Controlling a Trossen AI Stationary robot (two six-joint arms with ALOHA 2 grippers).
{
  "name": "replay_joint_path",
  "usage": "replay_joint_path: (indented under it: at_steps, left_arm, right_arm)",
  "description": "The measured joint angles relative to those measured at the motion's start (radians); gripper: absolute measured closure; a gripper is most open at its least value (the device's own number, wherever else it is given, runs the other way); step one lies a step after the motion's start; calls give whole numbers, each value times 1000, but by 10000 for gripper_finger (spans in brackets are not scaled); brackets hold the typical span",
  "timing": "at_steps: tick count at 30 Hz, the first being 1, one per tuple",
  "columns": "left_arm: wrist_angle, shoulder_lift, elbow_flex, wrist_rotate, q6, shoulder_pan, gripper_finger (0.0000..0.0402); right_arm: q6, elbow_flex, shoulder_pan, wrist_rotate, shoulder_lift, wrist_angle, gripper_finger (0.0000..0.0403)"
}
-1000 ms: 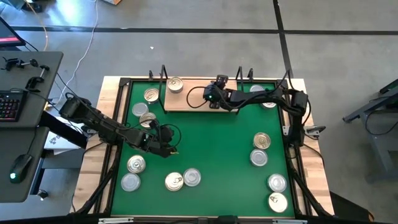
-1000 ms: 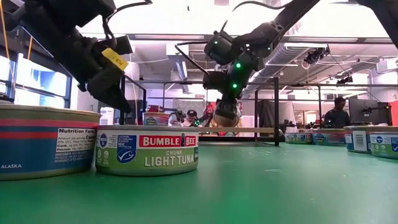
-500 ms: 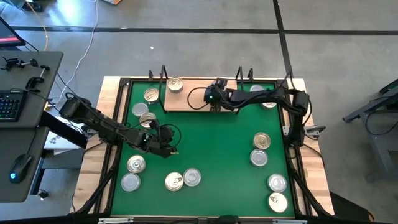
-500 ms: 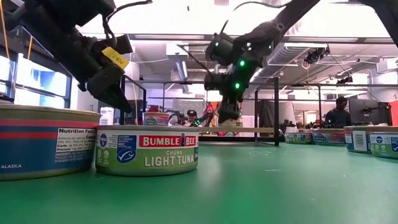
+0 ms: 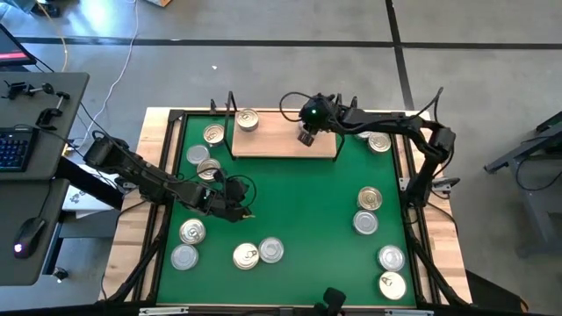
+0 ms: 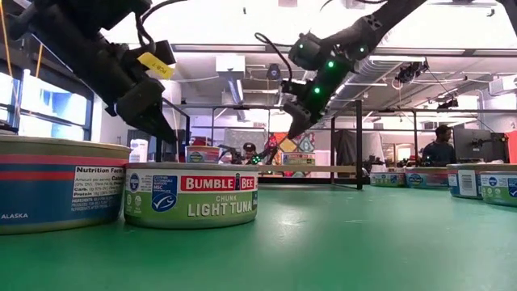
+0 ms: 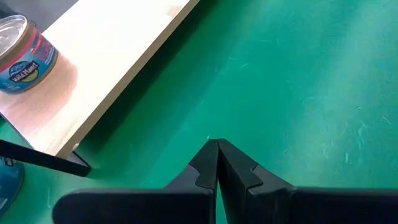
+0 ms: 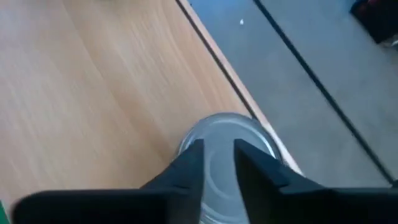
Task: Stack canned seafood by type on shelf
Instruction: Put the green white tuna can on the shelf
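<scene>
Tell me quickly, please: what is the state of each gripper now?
Left gripper: shut, holding nothing, above the green mat.
Right gripper: fingers slightly apart, holding nothing, above a silver tin on the shelf.

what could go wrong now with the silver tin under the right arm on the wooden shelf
The plain silver round tin sits right by the edge of the light wooden shelf board; the right gripper, close above it, could nudge it off. The shut left gripper hangs low over the green mat and might bump nearby tins.
</scene>
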Motion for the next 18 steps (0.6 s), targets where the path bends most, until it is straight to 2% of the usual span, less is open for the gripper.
replay_joint_path:
  at_steps: [3, 5, 18]
  left_arm:
    - [17, 0, 0, 0, 21, 0, 402]
    - [22, 0, 0, 0, 24, 1, 402]
    - [36, 0, 0, 45, 43, 1, 402]
  right_arm:
    - [-1, 0, -5, -3, 10, 6, 382]
    - [-4, 0, -5, -8, 12, 33, 397]
    - [-2, 0, -30, -86, 36, 59, 402]
